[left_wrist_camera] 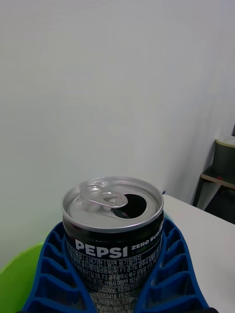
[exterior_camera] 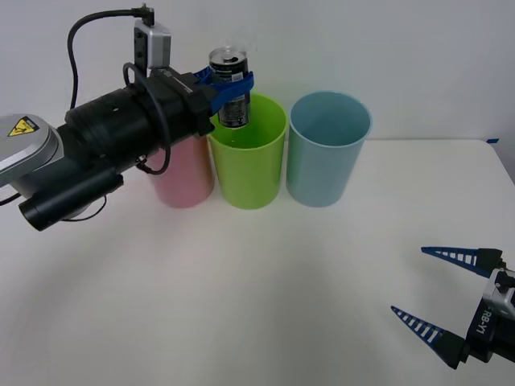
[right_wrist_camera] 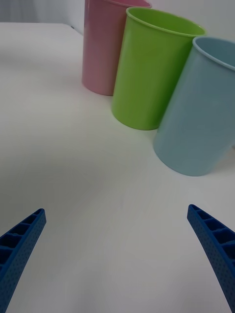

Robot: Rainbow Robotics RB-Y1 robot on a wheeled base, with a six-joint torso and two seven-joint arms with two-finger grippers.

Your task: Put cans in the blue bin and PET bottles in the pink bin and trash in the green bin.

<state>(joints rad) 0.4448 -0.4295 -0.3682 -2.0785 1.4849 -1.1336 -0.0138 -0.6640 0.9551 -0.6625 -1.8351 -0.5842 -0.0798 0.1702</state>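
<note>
While the right hand hovers spread wide and idle at 4 o'clock above the white bench, the bins stand in a row further back: pink bin at 10, green bin at 12, blue bin at 1. Up above the green bin's rim, the left hand is pinching the can, upright, tab already popped.

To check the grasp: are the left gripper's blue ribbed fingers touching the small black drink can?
Touching. In the left wrist view the blue ribbed fingers of the left gripper press both sides of the small black drink can.
</note>
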